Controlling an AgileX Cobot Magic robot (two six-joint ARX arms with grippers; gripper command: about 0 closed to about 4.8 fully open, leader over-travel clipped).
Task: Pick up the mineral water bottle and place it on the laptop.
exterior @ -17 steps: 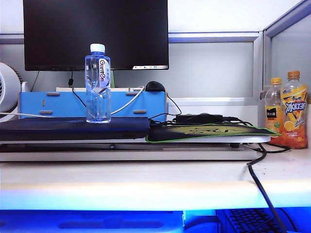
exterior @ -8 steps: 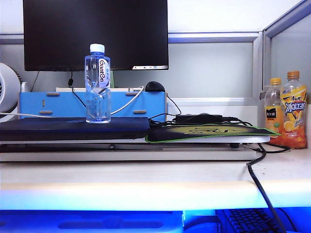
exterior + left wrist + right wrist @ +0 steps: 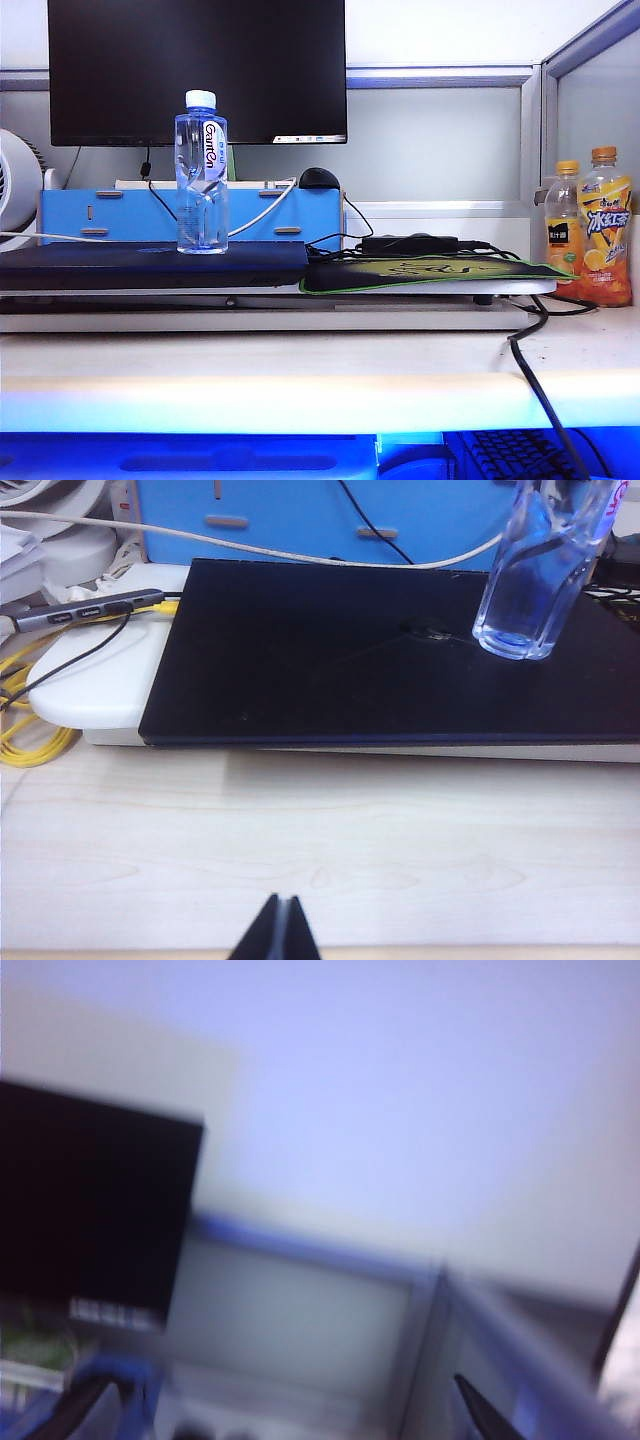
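Right hand [image 3: 275, 1410] gapes empty, left hand [image 3: 279, 928] closed; mineral water bottle [image 3: 201, 172] stands upright, cap up, on laptop [image 3: 150, 264].

The left pincer [image 3: 279, 930] sat low over the near part of the desk [image 3: 320, 850], its two dark fingertips pressed together into a single point and holding nothing. The right pincer [image 3: 285, 1410] was tilted upward, its wrist view blurred, with two dark fingertips [image 3: 78, 1408] standing wide apart and nothing between them. Neither arm appeared in the exterior view.
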